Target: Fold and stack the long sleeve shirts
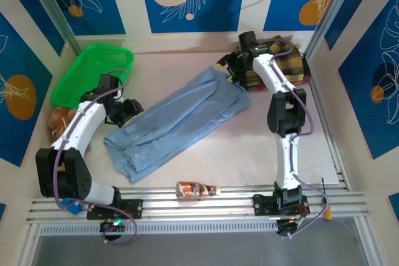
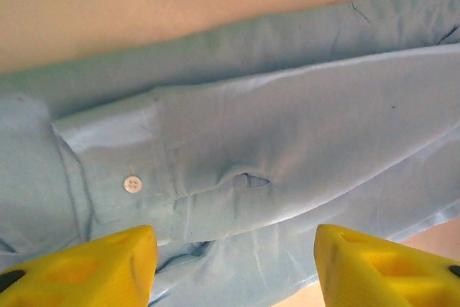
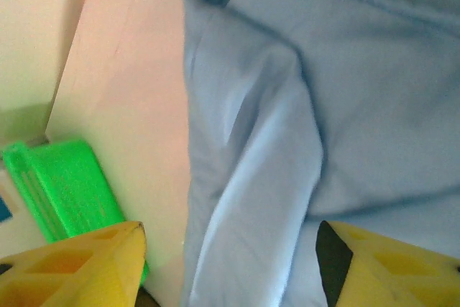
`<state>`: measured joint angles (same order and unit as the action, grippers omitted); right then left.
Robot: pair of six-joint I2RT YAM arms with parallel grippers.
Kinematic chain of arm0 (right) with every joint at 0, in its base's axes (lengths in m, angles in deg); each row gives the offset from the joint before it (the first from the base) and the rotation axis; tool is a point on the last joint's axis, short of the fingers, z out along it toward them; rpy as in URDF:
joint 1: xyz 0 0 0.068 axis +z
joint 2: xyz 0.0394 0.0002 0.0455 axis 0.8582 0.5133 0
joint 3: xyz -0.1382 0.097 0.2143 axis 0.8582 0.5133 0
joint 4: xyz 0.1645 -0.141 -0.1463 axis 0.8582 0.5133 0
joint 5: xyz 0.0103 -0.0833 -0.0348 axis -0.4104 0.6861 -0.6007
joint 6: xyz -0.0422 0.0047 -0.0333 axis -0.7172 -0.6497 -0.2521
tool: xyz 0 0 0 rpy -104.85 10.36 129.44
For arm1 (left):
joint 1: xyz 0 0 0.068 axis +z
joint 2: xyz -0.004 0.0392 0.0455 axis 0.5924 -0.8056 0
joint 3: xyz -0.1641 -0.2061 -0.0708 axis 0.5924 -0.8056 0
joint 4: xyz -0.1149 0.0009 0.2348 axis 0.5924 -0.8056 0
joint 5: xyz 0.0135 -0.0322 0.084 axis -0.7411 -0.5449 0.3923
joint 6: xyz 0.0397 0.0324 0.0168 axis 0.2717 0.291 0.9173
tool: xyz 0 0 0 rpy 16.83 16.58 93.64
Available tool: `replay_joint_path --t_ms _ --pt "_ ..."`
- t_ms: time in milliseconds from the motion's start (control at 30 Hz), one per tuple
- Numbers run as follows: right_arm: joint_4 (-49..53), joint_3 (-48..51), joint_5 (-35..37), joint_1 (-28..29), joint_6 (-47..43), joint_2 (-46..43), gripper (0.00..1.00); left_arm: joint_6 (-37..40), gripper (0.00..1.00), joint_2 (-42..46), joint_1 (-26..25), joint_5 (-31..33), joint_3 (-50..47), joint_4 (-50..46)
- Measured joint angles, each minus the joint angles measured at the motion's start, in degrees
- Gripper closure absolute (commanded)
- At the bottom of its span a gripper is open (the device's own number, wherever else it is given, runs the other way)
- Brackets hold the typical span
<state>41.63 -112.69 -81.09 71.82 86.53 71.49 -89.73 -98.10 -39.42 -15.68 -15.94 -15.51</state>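
The left arm [image 1: 81,123] stretches low, forearm angled inward, and the left fingers [image 2: 108,264] point down, spread apart with nothing between them. The right arm [image 1: 274,82] reaches far forward, elbow raised; the right fingers [image 3: 79,267] stand parted, empty.

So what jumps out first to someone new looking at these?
The light blue shirt, sprawled diagonally across mid-table, with the left gripper and right gripper open at its opposite ends. Next, the plaid shirt folded in the far right corner and the bright green basket in the far left one.
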Motion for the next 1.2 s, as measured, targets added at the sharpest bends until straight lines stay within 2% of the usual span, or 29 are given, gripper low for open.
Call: replay_joint_path --t_ms 67,200,267,400,567,667,1067,1200 --pt "0.39 5.77 0.07 1.11 -1.60 -5.42 0.44 1.60 0.41 -1.75 0.09 1.60 1.99 -1.46" --pt "0.92 14.03 0.31 4.31 -4.59 -9.99 0.72 4.33 0.46 -6.21 0.09 4.81 3.28 -2.89" --pt "0.96 17.97 0.50 6.32 -5.25 -9.94 0.79 6.14 0.46 -9.07 -0.35 7.06 4.17 -4.04" --pt "2.86 22.32 1.60 9.62 -6.25 -7.85 0.86 9.25 0.47 -13.97 -2.78 11.89 6.71 -5.77" --pt "3.67 23.04 3.41 12.90 -6.34 -2.99 0.87 10.86 0.48 -18.88 -5.77 14.95 7.02 -6.23" --pt "4.83 21.55 4.66 14.05 -6.34 0.68 0.85 10.82 0.48 -20.22 -6.08 15.06 5.55 -5.70" --pt "12.90 -2.01 6.91 14.34 -6.60 13.97 0.84 7.17 0.48 -19.89 -4.13 12.57 -2.21 -2.60" --pt "12.24 -11.04 4.33 11.98 -3.41 19.43 0.78 4.50 0.48 -17.84 -4.20 9.07 -5.07 -0.55"
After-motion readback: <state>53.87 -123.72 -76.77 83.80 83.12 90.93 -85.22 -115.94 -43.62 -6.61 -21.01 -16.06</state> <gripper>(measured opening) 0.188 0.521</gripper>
